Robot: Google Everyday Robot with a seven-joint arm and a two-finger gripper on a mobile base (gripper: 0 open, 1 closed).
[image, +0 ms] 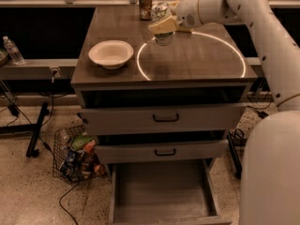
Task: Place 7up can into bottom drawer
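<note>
The 7up can [163,35] is a pale can with a silver top, over the back middle of the wooden tabletop [197,60]. My gripper [162,26] reaches in from the right and is shut on it, its pale fingers [157,27] across the can's middle. The can stays upright; it hangs clear above the top. The bottom drawer [161,193] is pulled open below the cabinet front, a shallow grey tray with nothing in it.
A darker brown-red can [146,3] stands just behind and left of the 7up can. A white bowl [111,54] sits on the left of the tabletop. The two upper drawers [165,118] are shut. A wire basket [77,156] of items stands on the floor at left. My arm fills the right side.
</note>
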